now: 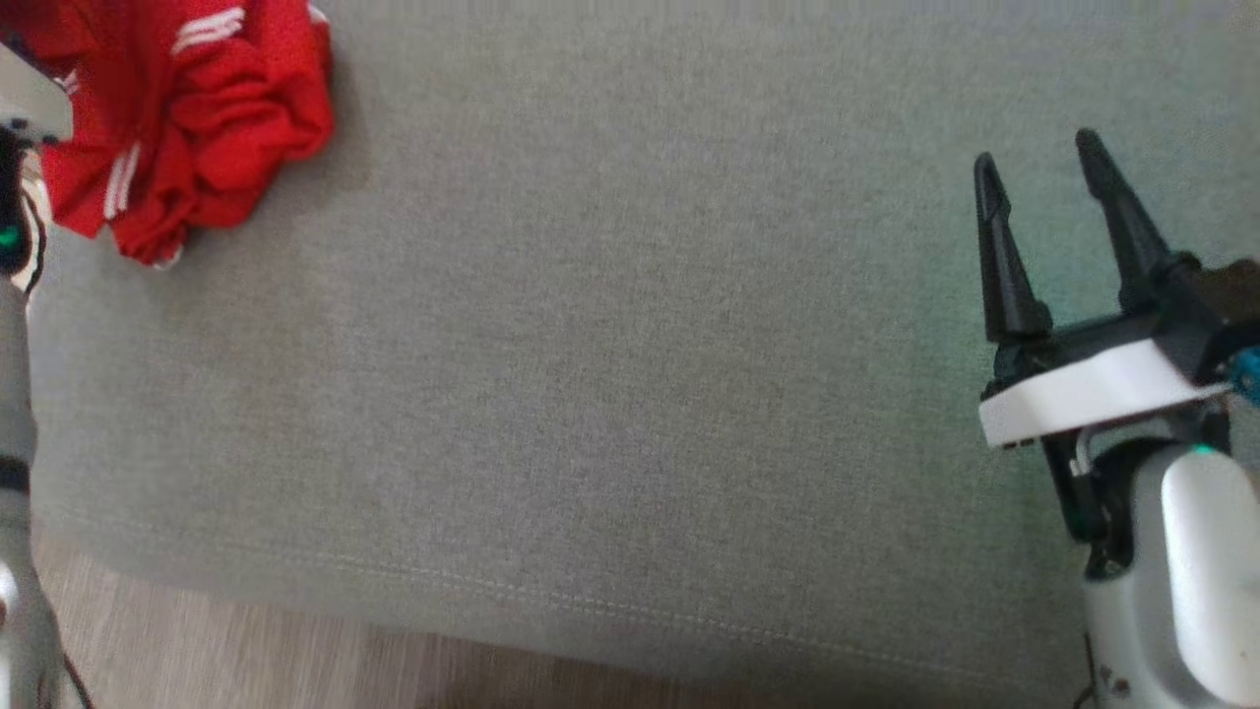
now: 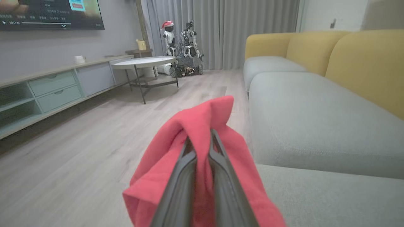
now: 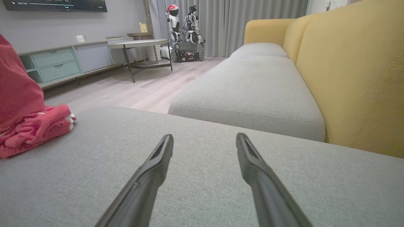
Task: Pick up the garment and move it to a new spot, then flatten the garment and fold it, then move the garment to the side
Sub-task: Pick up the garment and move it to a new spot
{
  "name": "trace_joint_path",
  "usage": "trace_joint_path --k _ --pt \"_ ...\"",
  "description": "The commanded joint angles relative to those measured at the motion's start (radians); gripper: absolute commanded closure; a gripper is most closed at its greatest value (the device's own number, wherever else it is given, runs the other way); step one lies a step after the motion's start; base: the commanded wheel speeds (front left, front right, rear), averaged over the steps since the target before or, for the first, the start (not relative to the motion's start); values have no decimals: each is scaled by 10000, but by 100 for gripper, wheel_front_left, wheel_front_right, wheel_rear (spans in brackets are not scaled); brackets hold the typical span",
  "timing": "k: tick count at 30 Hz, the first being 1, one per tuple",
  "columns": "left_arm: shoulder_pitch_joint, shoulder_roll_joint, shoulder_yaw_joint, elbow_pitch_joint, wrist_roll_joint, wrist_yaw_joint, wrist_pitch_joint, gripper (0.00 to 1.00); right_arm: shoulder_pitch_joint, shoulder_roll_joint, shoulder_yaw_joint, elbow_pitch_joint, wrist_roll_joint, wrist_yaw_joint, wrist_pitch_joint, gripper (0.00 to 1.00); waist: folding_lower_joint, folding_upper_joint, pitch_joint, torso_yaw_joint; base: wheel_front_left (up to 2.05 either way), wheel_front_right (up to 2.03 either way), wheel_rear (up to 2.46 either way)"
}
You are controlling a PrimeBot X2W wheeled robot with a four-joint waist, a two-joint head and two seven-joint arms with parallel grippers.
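The garment [image 1: 187,118] is a red piece with white stripes, bunched at the far left of the grey sofa seat [image 1: 630,374]. In the left wrist view my left gripper [image 2: 202,138] is shut on a fold of the garment [image 2: 195,126], which drapes over both dark fingers and stands up above the seat. From the right wrist view the garment [image 3: 28,126] rises in a heap at the left. My right gripper [image 1: 1039,162] hovers at the right side of the seat, open, with nothing between its fingers [image 3: 252,157].
The seat's front edge and wooden floor [image 1: 246,650] lie near me. A yellow backrest [image 3: 353,82] lines the right. Further off stand a round table [image 2: 143,61], a low cabinet [image 2: 56,88], a television [image 2: 50,14] and other robots [image 2: 181,47] by grey curtains.
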Motion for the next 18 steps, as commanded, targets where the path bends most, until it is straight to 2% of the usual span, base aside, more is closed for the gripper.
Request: trace_joint_path --k 1,5,11,18 --pt "449 724 395 -861 147 74 -112 100 233 149 179 -242 147 -7 -156 0 -1 0 -658 5 0 0 0" --pt "1844 781 591 -2286 386 177 -114 100 616 246 140 60 385 -7 -385 0 -1 0 -1552 -131 0 0 0" --pt "5261 415 836 -4806 413 782 -104 100 1575 341 -118 513 814 -7 -707 0 -1 0 -2995 -398 0 0 0" --pt "8676 124 1113 -8119 270 1672 578 100 2523 356 -232 579 1275 -7 -731 0 -1 0 -3875 -688 0 0 0"
